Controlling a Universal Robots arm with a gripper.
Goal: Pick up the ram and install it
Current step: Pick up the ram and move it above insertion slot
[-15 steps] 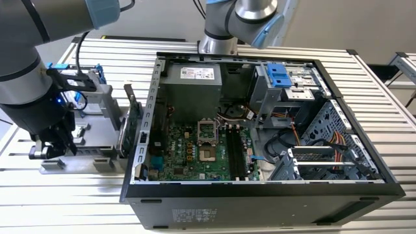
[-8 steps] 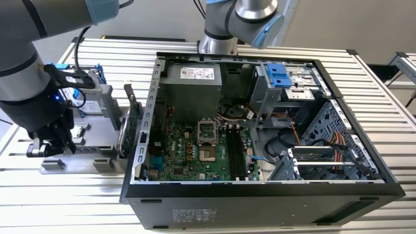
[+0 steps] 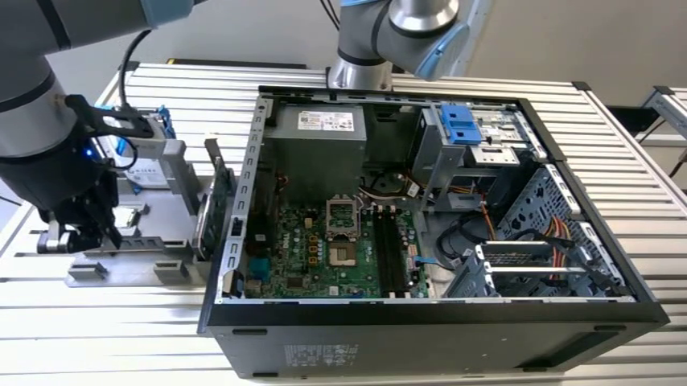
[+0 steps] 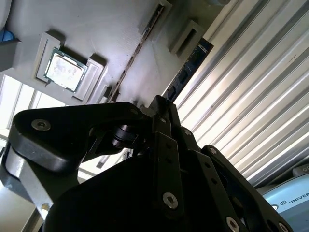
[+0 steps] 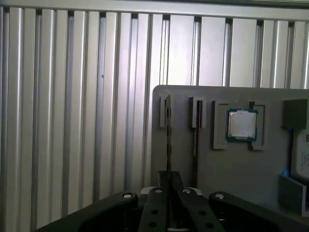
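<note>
A ribbed metal surface (image 3: 601, 145) carries an open computer case (image 3: 429, 338) and, on the exterior view's left, a grey tray (image 3: 129, 269) of parts. A white label (image 3: 325, 121) is seen on the power supply inside the case, and a second label on the case's front wall; their print cannot be made out. The tool (image 3: 77, 237) is held above the tray.

In both wrist views the ram (image 5: 168, 130) (image 4: 186, 72) is seen held on edge above a slot at the tray's border, just beside the bare ribs. Its long axis runs along the slot, straight away from the tool (image 5: 168, 176) (image 4: 161, 104). In the first wrist view it is reduced to a thin dark line, edge-on. Its near end is hidden between the fingers (image 5: 161, 182), which are drawn narrow, one on each side, and appear clamped on it. A processor chip (image 5: 242, 124) (image 4: 63, 71) lies in a recess further along the tray.
</note>
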